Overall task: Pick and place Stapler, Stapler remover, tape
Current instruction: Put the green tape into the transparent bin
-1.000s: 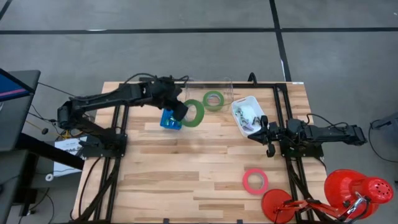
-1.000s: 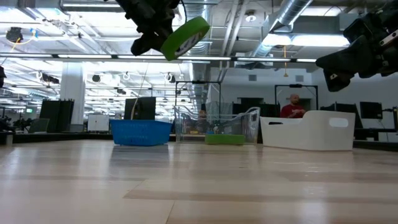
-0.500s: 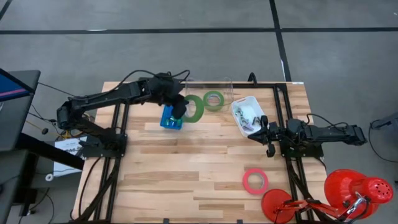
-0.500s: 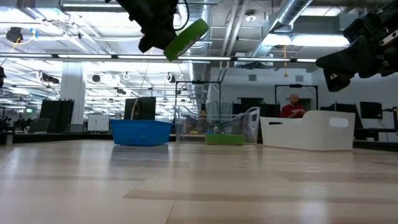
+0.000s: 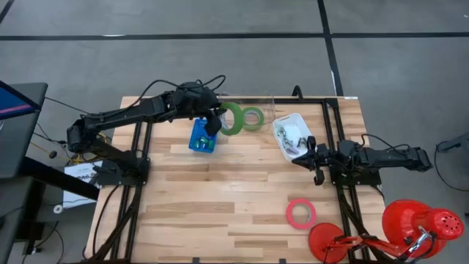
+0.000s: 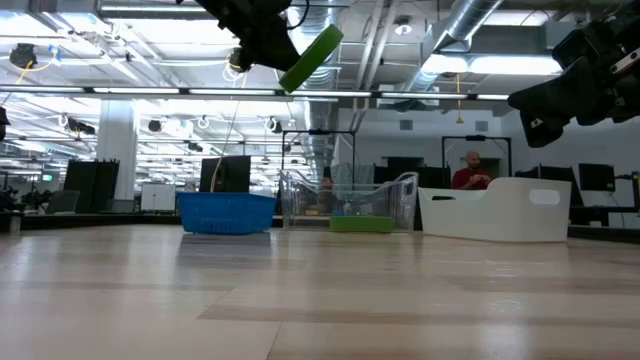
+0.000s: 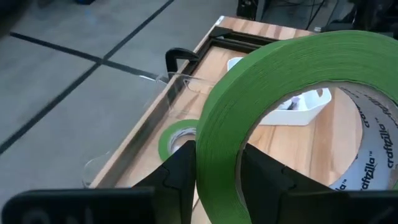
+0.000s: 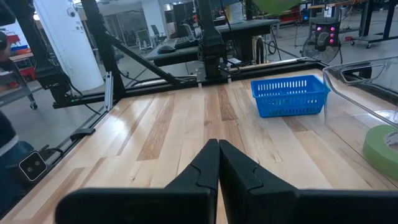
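1. The left gripper (image 5: 215, 122) grips a green tape roll (image 5: 233, 118), lifted clear of the table near its far edge.
2. Just below sits the blue basket (image 5: 201, 139).
3. A second green roll (image 5: 253, 118) lies flat, seemingly inside the clear bin (image 6: 345, 200).
4. The white tray (image 5: 292, 135) comes next.
5. The right gripper (image 5: 315, 158) hovers beside it, fingers pressed together.
6. The pinkish-red roll (image 5: 300, 213) lies near the table's front.

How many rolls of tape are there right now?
3: a green roll in the left claw, another green roll inside the clear bin, and a pink roll on the table.
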Action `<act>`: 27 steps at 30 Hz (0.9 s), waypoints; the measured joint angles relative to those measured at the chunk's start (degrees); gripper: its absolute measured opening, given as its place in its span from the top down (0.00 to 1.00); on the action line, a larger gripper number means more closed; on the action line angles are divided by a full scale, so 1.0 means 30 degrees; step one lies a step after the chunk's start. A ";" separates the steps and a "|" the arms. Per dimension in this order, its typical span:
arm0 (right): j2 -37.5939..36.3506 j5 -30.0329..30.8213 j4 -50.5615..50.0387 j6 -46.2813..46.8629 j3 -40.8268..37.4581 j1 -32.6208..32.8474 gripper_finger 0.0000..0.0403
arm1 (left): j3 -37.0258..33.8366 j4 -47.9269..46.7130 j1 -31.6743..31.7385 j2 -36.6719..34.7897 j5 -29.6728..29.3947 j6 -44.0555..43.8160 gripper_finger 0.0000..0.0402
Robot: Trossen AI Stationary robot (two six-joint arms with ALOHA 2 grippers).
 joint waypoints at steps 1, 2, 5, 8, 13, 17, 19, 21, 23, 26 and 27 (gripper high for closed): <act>-0.0003 0.0000 0.0000 0.0000 0.0007 0.0000 1.00 | 0.0000 0.0014 0.0007 0.0007 0.0000 0.0122 0.76; 0.0003 0.0000 0.0000 0.0000 0.0000 -0.0001 1.00 | 0.0000 0.0015 0.0007 0.0007 0.0000 0.0346 0.76; -0.0001 0.0000 0.0000 0.0000 0.0000 0.0003 1.00 | 0.0000 0.0068 0.0108 0.0007 0.0057 0.1003 0.76; -0.0003 0.0000 0.0000 0.0000 0.0000 -0.0001 1.00 | 0.0000 0.0070 0.0284 0.0007 0.0182 0.1646 0.76; 0.0000 0.0000 0.0000 0.0000 0.0000 0.0007 1.00 | 0.0000 0.0080 0.1083 0.0007 0.1185 0.1856 0.76; -0.0003 0.0000 0.0000 0.0000 0.0000 0.0007 1.00 | 0.0000 0.0154 0.1849 0.0007 0.2011 0.1829 0.76; -0.0003 0.0000 0.0000 0.0000 0.0001 0.0005 1.00 | 0.0000 0.0197 0.2198 0.0014 0.2149 0.1829 0.76; -0.0003 0.0000 0.0000 0.0000 0.0000 0.0007 1.00 | 0.0013 0.0181 0.2568 0.0015 0.2184 0.1829 0.76; -0.0003 0.0000 0.0000 0.0000 0.0004 0.0007 1.00 | 0.0265 -0.0046 0.2906 0.0040 0.2171 0.1814 0.76; -0.0003 0.0000 0.0000 0.0000 0.0000 -0.0001 1.00 | 0.0889 0.0082 0.3250 0.0107 0.2152 0.1792 0.76; -0.0003 0.0000 0.0000 0.0000 0.0007 0.0000 1.00 | 0.1163 0.0142 0.3325 0.0232 0.2158 0.1791 0.77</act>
